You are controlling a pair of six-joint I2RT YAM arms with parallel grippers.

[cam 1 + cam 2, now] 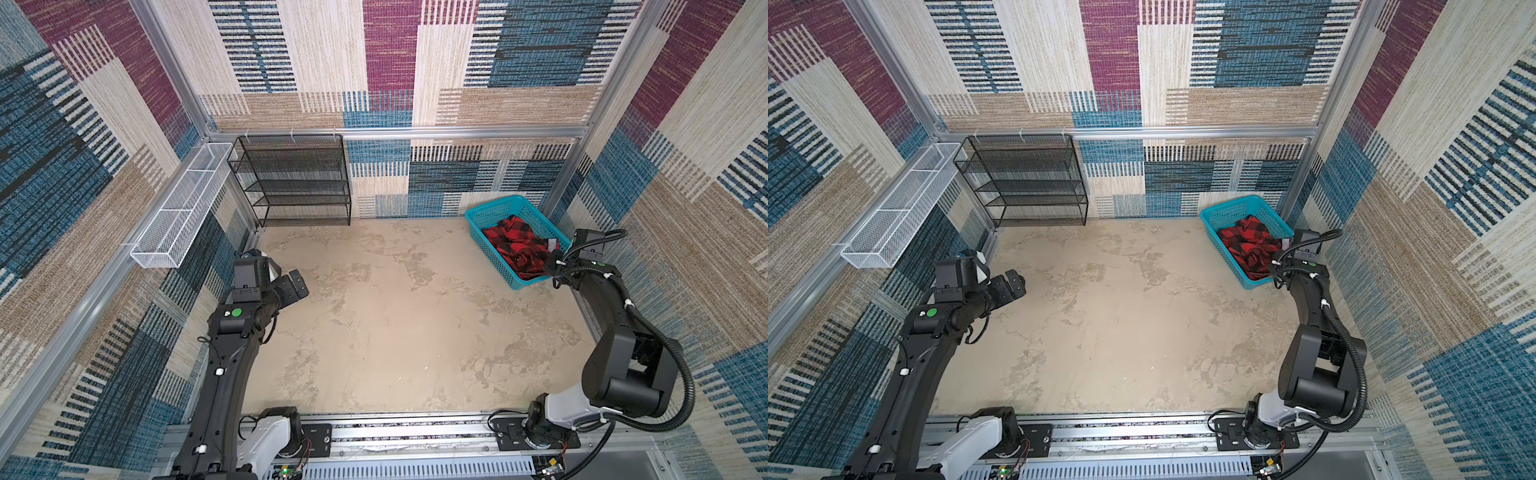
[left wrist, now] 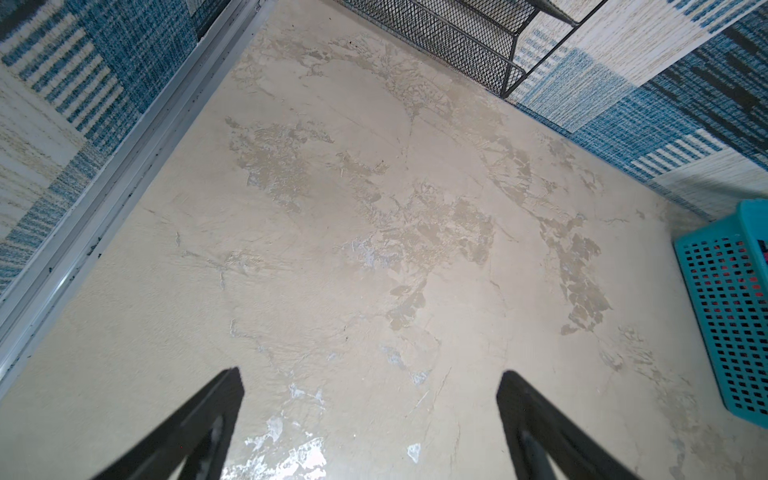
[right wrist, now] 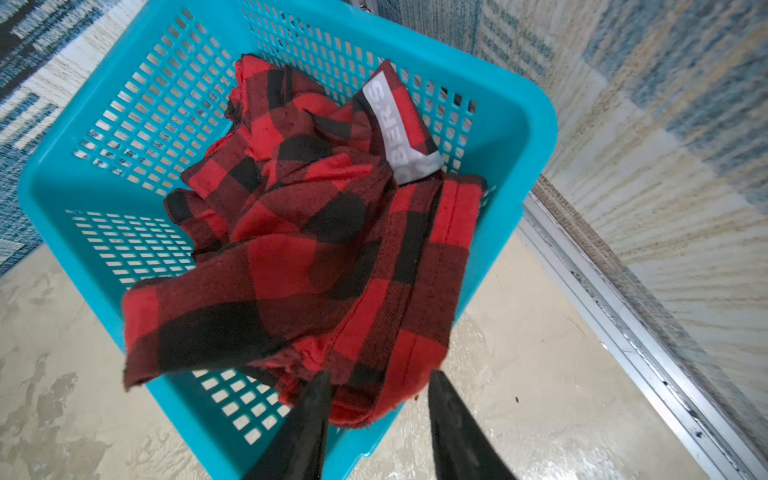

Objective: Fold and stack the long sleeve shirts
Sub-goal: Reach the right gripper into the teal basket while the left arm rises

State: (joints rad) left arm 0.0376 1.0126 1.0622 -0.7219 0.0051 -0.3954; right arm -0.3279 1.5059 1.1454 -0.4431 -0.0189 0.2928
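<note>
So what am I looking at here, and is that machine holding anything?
Two robot arms, each ending in a two-fingered gripper. Both top views look down from overhead; the other two come from cameras on the wrists. On the beige table stands a teal basket with a crumpled red-and-black shirt, and a black wire shelf at the back. The left gripper is open, empty. The right gripper has its jaws around a fold of the shirt; whether they pinch it yet, I cannot tell.
</note>
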